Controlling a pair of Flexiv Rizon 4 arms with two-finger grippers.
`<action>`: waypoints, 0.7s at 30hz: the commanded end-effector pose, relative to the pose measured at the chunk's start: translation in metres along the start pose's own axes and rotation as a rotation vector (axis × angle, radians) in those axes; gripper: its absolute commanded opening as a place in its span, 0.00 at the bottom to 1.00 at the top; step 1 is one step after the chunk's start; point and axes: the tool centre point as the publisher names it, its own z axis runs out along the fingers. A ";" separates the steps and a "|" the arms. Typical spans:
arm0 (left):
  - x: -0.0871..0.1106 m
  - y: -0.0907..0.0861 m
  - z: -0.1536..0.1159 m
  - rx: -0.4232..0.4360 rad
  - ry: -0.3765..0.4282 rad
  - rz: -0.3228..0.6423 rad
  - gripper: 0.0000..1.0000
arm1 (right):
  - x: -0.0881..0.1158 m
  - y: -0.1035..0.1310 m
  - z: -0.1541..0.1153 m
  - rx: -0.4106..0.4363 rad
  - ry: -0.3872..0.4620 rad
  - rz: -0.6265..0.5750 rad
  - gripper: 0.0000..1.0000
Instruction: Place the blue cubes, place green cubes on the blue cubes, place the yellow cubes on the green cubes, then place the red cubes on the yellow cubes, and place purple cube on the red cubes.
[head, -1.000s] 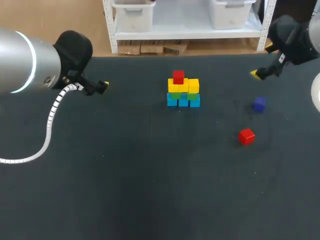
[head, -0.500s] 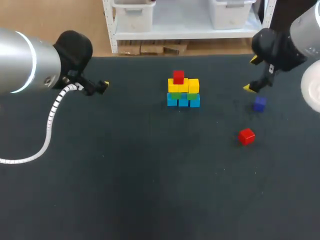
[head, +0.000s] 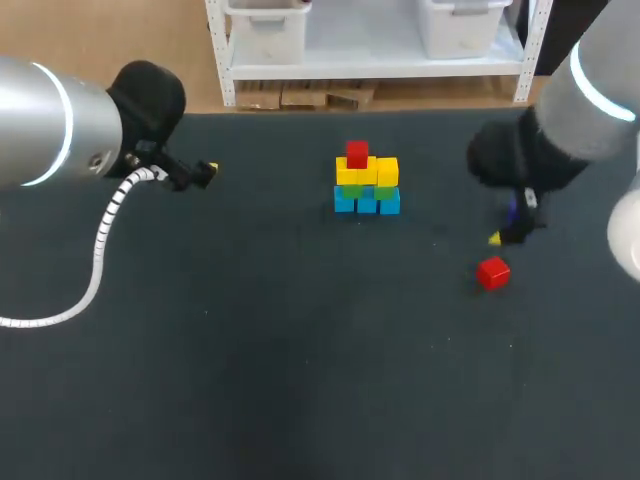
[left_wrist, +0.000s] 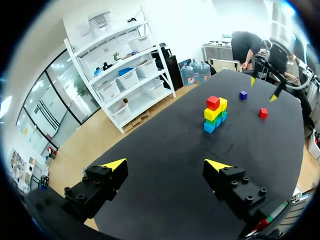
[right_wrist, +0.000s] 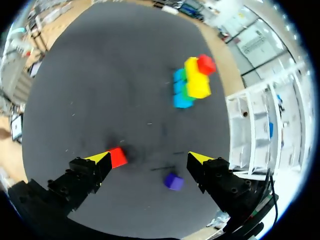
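Right pincer (right_wrist: 149, 158) spread apart; red cube (right_wrist: 118, 157) by 1 tip, purple cube (right_wrist: 173, 181) under pincer.

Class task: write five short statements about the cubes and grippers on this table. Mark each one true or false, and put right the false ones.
1. A red cube sits on top of the stack. True.
2. The purple cube rests on the stack. False: it lies on the table, apart from the stack.
3. The right gripper is shut on the loose red cube. False: the gripper is open and that cube lies on the table.
4. The left gripper is open and holds nothing. True.
5. The stack's bottom row is made of blue cubes. True.
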 end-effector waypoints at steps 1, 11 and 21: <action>0.001 0.001 0.000 0.002 -0.002 0.000 1.00 | 0.007 0.016 0.006 -0.061 0.028 -0.035 1.00; 0.001 0.001 0.000 0.002 -0.002 0.000 1.00 | 0.016 0.034 0.017 -0.187 0.040 -0.107 1.00; 0.001 0.001 0.000 0.002 -0.002 0.000 1.00 | 0.012 0.044 0.039 -0.317 0.013 -0.156 1.00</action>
